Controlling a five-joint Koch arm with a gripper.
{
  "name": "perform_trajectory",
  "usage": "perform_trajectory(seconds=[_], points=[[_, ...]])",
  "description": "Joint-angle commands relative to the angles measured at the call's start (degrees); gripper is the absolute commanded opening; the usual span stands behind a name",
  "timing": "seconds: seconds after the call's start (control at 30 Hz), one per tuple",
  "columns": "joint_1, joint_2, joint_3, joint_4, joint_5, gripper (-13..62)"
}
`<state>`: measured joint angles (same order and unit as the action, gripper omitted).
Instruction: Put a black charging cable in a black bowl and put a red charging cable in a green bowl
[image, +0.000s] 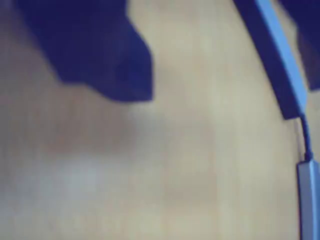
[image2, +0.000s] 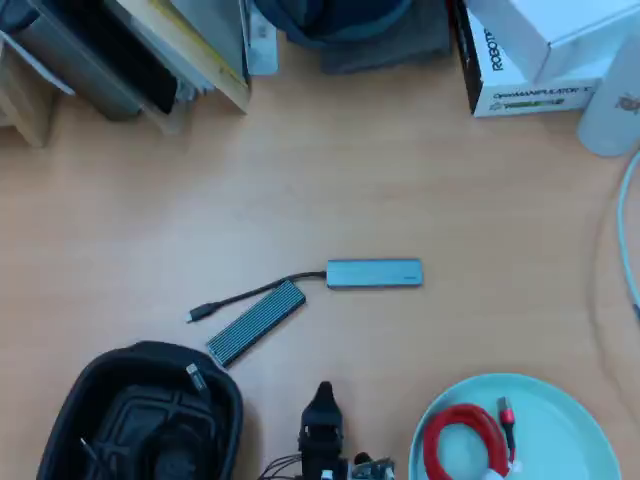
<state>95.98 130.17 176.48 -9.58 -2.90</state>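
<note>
The red charging cable (image2: 462, 438) is seen lying inside the green bowl (image2: 575, 410) in the overhead view, wound in a tight round coil, with a plug (image2: 506, 415) laid toward the bowl's centre. A coil has no real long axis; the plug end is pointed roughly up the frame, away from the bottom edge.

The black charging cable (image2: 150, 440) is judged to be the dark tangle inside the black bowl (image2: 95, 375), left of the green bowl. A silver-tipped plug (image2: 195, 377) is seen against the upper inner wall of that bowl. Against the black floor the coil's lie cannot be made out.

The gripper (image2: 324, 398) is found at the bottom edge of the overhead view, between the two bowls, nearer the black bowl than the green bowl's centre, pointing up the frame. Only one dark tip is shown there; in the wrist view a blurred dark shape is seen top left. Whether the jaws are spread or pressed together cannot be told. Nothing is seen held.

A grey hub (image2: 375, 273) and a ribbed grey block (image2: 256, 322) are noted on the table (image2: 420, 180) above and left of the green bowl, clear of both bowls.

Both cables are judged placed; no reach toward either appears called for. Should a correction be needed, each cable lies sideways of the gripper, red to the right, black to the left.
</note>
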Motion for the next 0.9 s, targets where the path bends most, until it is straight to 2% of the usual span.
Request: perform_trajectory(seconds=[0.0, 0.17, 0.53, 0.87], points=[[-0.1, 5.9, 1.5, -2.7, -2.6, 32.2], [-2.1, 5.8, 4.3, -1.4, -9.7, 32.2], [-2.1, 5.7, 4.3, 12.9, -9.2, 32.3], [-2.2, 5.7, 4.3, 14.3, -9.3, 32.1]])
